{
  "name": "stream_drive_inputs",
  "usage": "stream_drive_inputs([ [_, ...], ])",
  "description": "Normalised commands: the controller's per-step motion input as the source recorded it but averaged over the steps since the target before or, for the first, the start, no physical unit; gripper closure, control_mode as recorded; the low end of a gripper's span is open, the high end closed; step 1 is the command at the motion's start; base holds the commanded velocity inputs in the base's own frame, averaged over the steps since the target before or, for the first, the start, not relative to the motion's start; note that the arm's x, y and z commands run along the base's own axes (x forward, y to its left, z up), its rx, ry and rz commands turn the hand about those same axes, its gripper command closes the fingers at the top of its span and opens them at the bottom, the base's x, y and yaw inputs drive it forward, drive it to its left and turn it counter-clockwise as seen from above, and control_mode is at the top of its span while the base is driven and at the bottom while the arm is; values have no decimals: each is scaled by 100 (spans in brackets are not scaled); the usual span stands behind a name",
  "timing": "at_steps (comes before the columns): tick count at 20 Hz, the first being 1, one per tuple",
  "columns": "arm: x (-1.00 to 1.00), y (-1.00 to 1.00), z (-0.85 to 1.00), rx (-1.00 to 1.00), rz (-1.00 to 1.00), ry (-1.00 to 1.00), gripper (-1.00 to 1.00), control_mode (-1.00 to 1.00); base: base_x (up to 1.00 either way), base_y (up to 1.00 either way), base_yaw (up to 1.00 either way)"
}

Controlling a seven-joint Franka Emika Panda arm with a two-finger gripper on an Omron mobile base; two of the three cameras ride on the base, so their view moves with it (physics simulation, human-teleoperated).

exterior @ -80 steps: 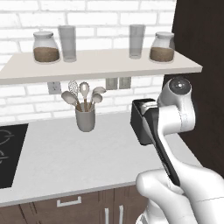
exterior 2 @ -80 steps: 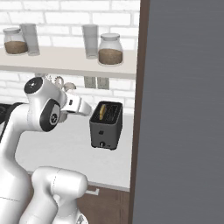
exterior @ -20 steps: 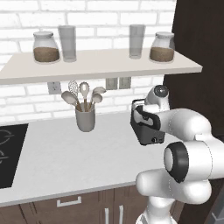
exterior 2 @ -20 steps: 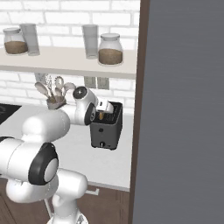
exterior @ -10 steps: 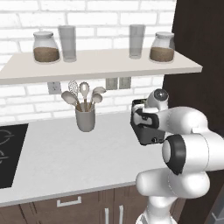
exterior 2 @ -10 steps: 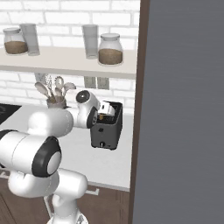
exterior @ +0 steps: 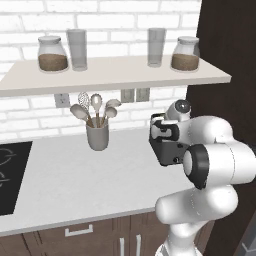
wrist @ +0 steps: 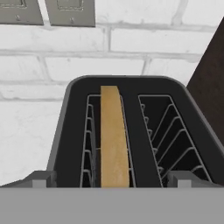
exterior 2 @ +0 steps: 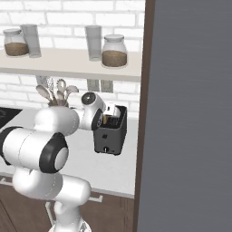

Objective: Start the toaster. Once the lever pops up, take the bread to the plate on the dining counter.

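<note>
White brick wall, shelf (exterior: 115, 75) with jars above a white table (exterior: 75, 180); the toaster (exterior 2: 110, 134) sits at the table's right end by a dark panel. The gripper (wrist: 112, 178) hangs right above the toaster, jaws wide open, holding nothing. The bread (wrist: 114, 144) stands upright in the left slot.

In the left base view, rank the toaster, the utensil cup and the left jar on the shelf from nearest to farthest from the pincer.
1. Toaster, right under the pincer.
2. Utensil cup, to its left on the counter.
3. Left jar, far left on the shelf.
</note>
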Motion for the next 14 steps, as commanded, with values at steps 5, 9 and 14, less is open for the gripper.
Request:
stream_drive_inputs([
  [5,8,0,-13,0,1,0,-100,-100,0,0,0],
  [9,0,0,-15,0,0,0,100,-100,0,0,0],
  [14,0,0,-7,0,0,0,100,-100,0,0,0],
])
